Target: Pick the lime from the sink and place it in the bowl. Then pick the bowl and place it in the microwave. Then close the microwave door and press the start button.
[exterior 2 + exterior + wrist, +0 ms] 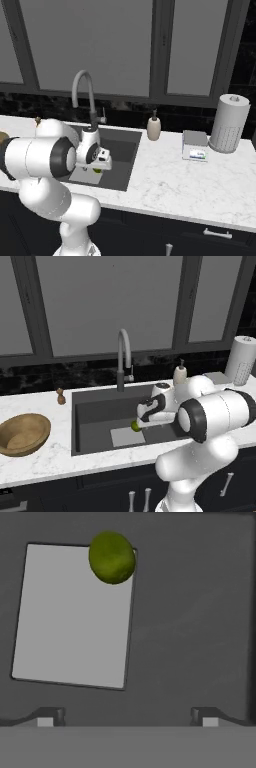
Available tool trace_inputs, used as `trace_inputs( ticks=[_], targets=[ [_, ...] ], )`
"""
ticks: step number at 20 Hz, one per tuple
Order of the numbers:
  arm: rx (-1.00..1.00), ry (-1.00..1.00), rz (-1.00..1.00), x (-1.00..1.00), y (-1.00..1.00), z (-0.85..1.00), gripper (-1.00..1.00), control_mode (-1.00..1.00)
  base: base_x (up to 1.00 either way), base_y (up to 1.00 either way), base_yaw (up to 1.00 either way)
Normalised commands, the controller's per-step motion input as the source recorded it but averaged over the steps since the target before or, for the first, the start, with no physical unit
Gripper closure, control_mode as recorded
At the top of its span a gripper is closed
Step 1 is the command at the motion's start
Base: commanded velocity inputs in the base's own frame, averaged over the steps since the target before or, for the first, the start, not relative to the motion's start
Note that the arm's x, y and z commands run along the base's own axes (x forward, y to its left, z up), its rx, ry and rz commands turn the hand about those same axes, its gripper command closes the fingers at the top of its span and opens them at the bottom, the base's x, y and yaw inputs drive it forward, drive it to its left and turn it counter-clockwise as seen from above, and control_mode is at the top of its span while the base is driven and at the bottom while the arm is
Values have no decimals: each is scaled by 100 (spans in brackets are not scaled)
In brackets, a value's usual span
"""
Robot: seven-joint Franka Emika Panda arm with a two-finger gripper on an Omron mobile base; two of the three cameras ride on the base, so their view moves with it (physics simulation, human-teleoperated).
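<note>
The lime (112, 557) is a small yellow-green fruit lying at a corner of the light grey mat (75, 617) on the sink (95, 411) bottom. My gripper (127, 717) hangs over the basin, open, its two fingertips (50, 716) wide apart with nothing between them. The lime lies ahead of the tips, off to one side and apart from them. From the left base view the lime (134, 426) peeks out just beside the hand (150, 411). The wooden bowl (22, 433) sits empty on the counter left of the sink. The microwave is out of view.
A tall curved faucet (122, 356) rises behind the basin. A soap dispenser (180, 374) and a paper towel roll (242, 360) stand at the back right. A small brown figure (61, 397) sits back left, and a small grey box (195, 146) lies on the right counter.
</note>
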Motion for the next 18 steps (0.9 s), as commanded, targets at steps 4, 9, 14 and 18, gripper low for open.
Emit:
trace_inputs(
  ticks=[4,9,14,18],
  targets=[
    [0,6,0,55,5,-21,-100,-100,0,0,0],
    [0,0,0,42,0,-29,-100,-100,0,0,0],
    [0,0,0,42,13,-51,-100,-100,0,0,0],
    [0,0,0,33,9,-43,-100,-100,0,0,0]
  ],
)
